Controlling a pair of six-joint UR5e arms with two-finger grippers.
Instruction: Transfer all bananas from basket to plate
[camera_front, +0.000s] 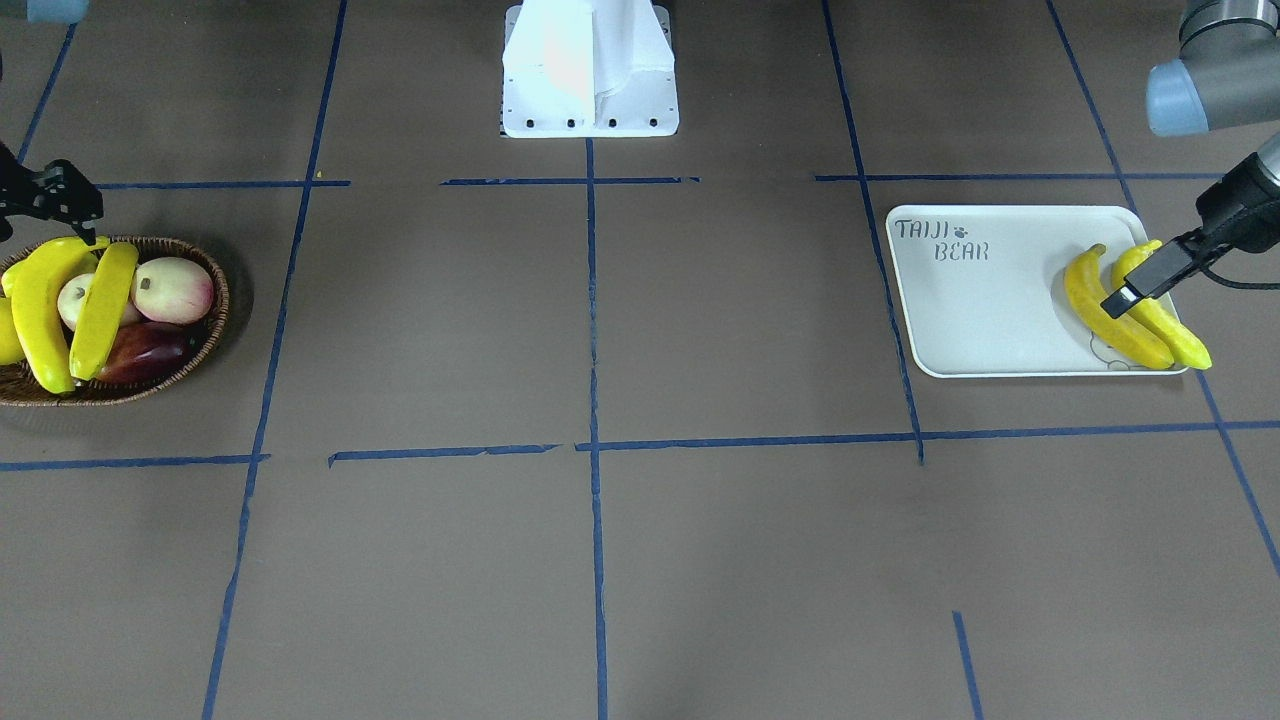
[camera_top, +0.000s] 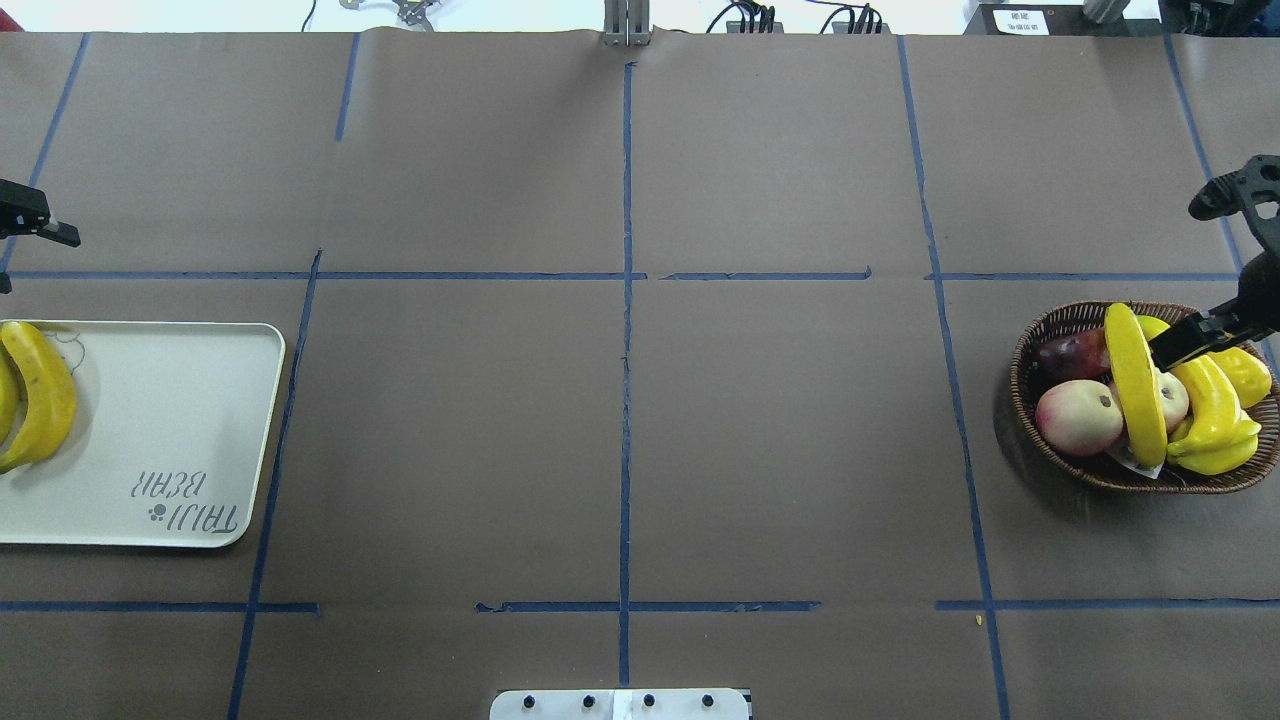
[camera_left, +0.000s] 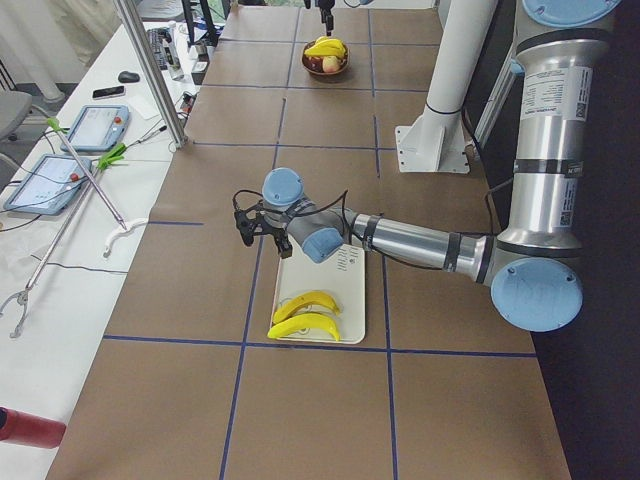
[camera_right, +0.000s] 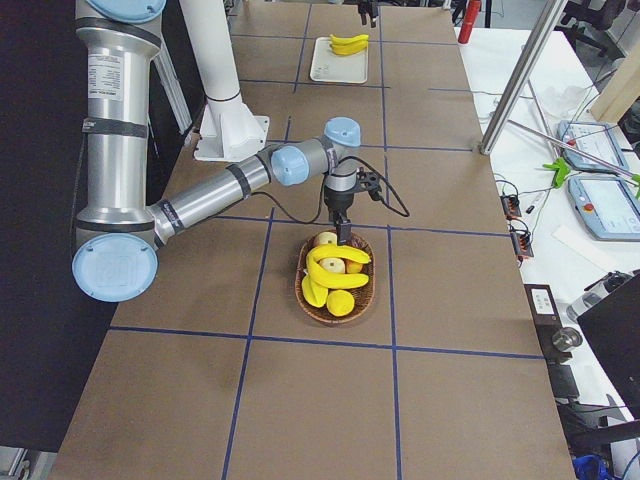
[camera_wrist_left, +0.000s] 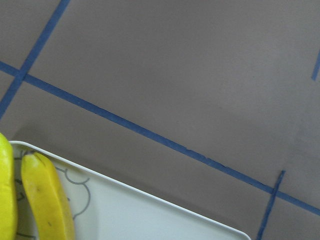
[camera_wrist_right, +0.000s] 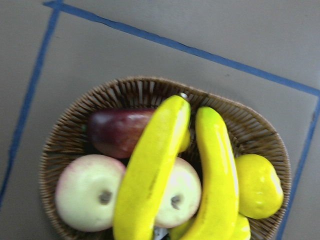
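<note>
Yellow bananas (camera_top: 48, 400): two lie on the plate (camera_top: 170, 400), two in the basket (camera_wrist_right: 70, 130). The right claw (camera_top: 1185, 340) is at the basket's 1 o'clock, the left claw (camera_front: 1125, 297) above the plate. The fingers of both are apart. The shiny top banana (camera_top: 1135, 385) could slide off the apples (camera_top: 1080, 418).

The overhead camera is looking down from behind the robot's base (camera_top: 620, 704), the front one is facing it across the table (camera_front: 760, 330), and the side cameras are looking along from either end. The wrist cameras are sitting near: left over the plate (camera_wrist_left: 150, 220), right over the basket (camera_wrist_right: 65, 145), which all fixed views are sharing.
</note>
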